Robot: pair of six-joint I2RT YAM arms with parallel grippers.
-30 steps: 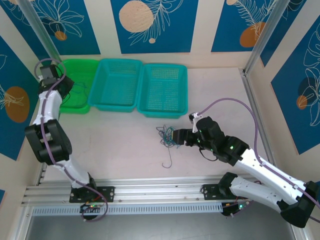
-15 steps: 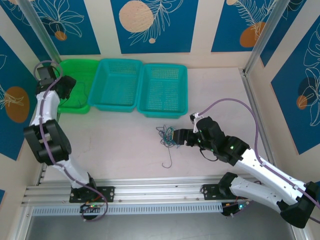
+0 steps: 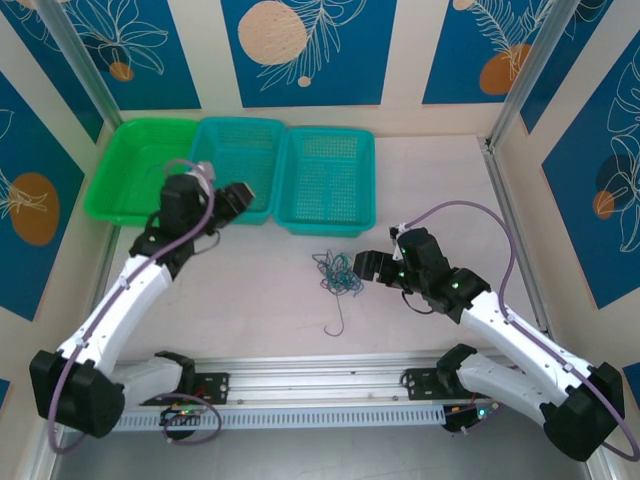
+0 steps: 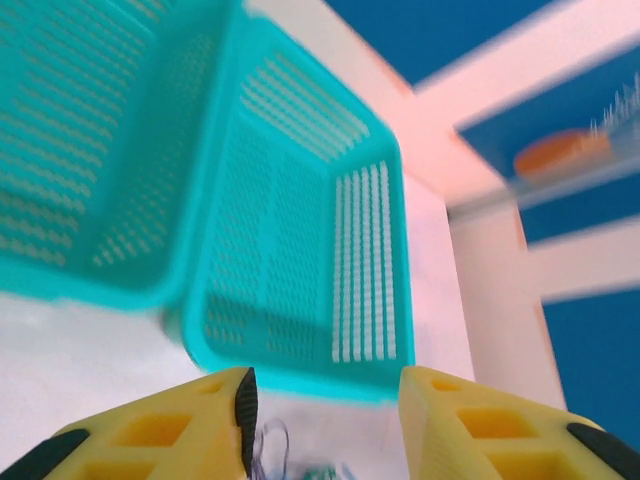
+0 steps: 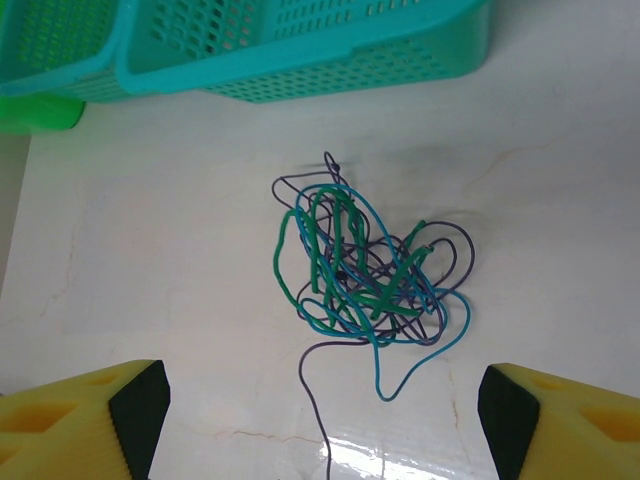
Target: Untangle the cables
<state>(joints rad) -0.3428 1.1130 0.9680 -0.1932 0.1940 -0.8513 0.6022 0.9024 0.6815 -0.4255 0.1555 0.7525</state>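
Just right of the cables (image 5: 365, 270), the right gripper (image 5: 320, 408) stretches wide apart; the left gripper (image 4: 325, 402), half-parted, faces a teal basket (image 4: 362, 265).

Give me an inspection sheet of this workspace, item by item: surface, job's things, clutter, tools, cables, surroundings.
Surface: pale table, faint hairline marks.
Job's things: wire tangle, green, blue and dark strands knotted; one dark strand trails toward the near edge.
Clutter: green tray, middle teal basket and right teal basket side by side at the far edge.
Tools: left tool open, empty, by the teal baskets; right tool open, empty, facing the tangle.
Cables: lilac arm cables, apart from the tangle.
Surroundings: blue patterned wall panels; metal rail at the near edge.
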